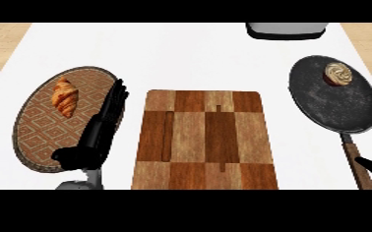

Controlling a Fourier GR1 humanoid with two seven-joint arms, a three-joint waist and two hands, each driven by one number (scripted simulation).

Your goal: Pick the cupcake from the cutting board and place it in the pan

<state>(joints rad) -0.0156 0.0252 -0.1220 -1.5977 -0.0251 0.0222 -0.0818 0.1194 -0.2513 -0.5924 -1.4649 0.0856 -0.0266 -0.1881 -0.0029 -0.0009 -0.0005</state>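
One cupcake (338, 73) sitting in pan (320, 103) right of cutting board (205, 140), placing seemingly done; left hand (98, 128) left of cutting board, fingers (115, 98) straight, holding nothing, idle; right hand (364, 164) barely showing, grip impossible to tell.

Swirl-topped cupcake (338, 73) upright in dark pan (320, 108).

White counter (181, 54), tan floor (13, 29) at corners
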